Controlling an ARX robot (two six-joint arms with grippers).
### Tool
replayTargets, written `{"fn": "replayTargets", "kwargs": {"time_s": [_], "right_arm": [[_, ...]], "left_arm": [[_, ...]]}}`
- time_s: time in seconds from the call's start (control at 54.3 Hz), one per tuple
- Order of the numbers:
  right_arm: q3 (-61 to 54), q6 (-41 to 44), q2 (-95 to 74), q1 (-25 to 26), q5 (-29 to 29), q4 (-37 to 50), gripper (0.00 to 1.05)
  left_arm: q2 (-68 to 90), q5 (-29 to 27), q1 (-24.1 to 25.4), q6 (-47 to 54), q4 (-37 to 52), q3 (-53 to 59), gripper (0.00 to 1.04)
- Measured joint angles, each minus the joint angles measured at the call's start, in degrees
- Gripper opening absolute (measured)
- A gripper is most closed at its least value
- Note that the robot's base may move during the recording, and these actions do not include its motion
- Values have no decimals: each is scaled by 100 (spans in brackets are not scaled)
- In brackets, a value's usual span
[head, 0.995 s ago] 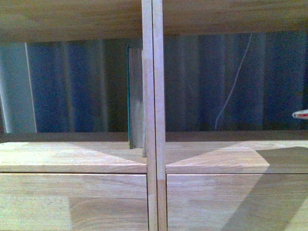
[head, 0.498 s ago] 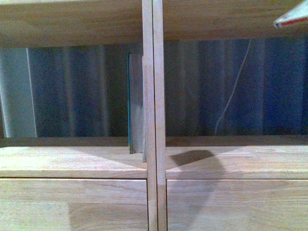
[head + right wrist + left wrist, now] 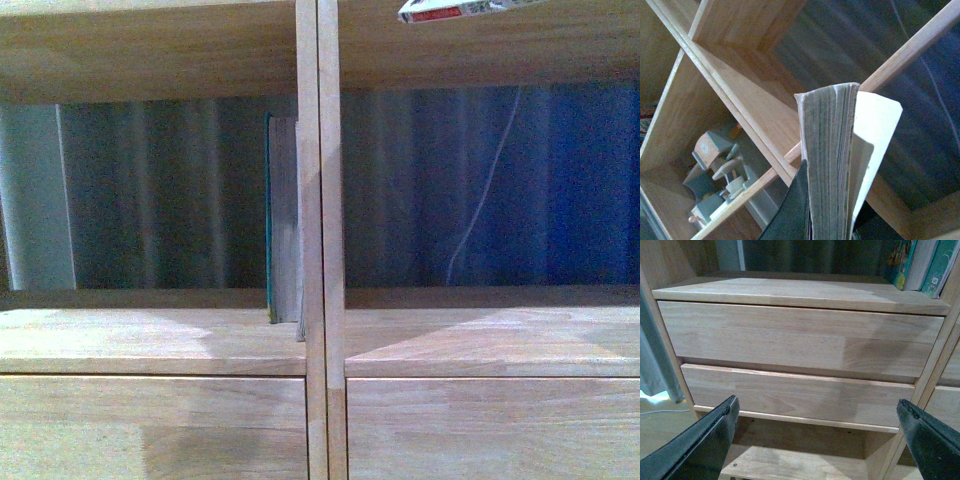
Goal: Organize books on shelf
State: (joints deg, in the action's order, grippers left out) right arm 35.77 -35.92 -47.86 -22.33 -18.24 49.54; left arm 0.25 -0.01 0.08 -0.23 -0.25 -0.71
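The light wood shelf (image 3: 320,340) fills the front view. A teal-covered book (image 3: 283,215) stands upright against the left side of its doubled central upright; in the left wrist view it shows as the teal-covered book (image 3: 905,262) on the board above two drawer fronts (image 3: 800,340). My left gripper (image 3: 817,440) hangs open and empty below those drawers. My right gripper (image 3: 827,225) is shut on the thin pale paperback (image 3: 830,160), page edge towards the camera, one cover splayed aside. The paperback's red-white spine (image 3: 450,10) pokes in at the front view's top, right of the upright.
A blue-grey curtain and a thin white cable (image 3: 480,200) hang behind the open-backed shelf. In the right wrist view, small grey wooden pieces (image 3: 715,170) lie in another compartment. Shelf boards (image 3: 740,105) run close beside the held paperback.
The paperback's spine end has risen from mid-height at the right edge to the top of the front view and shifted left. Its shadow has moved left along the shelf board.
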Motion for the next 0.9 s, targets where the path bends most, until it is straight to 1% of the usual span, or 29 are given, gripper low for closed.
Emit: {"fn": "replayTargets", "kwargs": {"time_s": [0.129,0.147,0.203,0.221,0.24,0.258,0.276,0.295,0.332,0.498,0.608,0.756,0.903], "right_arm": [[-59,20,-70,-13,22,28,7],[-63,20,-77,-13,24,28,7],[-72,20,-92,-9,24,28,7],[-72,20,-94,-7,24,31,7],[-72,20,-98,-4,28,33,7],[-72,20,-98,-4,31,35,7],[-72,22,-96,-9,57,48,7],[-72,22,-96,-4,74,61,7],[-74,20,-96,17,70,76,7],[-153,0,-94,125,81,83,7],[-179,-4,-94,149,96,83,7],[-179,-4,-101,157,90,98,7],[-166,-37,-219,146,63,164,7]], "left_arm": [[2,9,2,0,-2,0,97],[20,107,20,-37,-22,-4,97],[376,1340,398,-306,-649,-254,97],[656,1952,610,-455,-951,-396,97],[890,2448,761,-575,-1143,-483,97],[1075,2813,852,-656,-1261,-525,97],[1200,3051,894,-730,-1314,-540,97],[1392,3545,909,-800,-1360,-542,97],[1539,3932,894,-848,-1360,-553,97],[2105,4288,966,-1038,-940,-857,97],[2726,4535,1023,-1235,-356,-1226,97],[3779,4588,1001,-1685,608,-1991,97],[4892,4457,800,-2474,1567,-2990,97]]}}
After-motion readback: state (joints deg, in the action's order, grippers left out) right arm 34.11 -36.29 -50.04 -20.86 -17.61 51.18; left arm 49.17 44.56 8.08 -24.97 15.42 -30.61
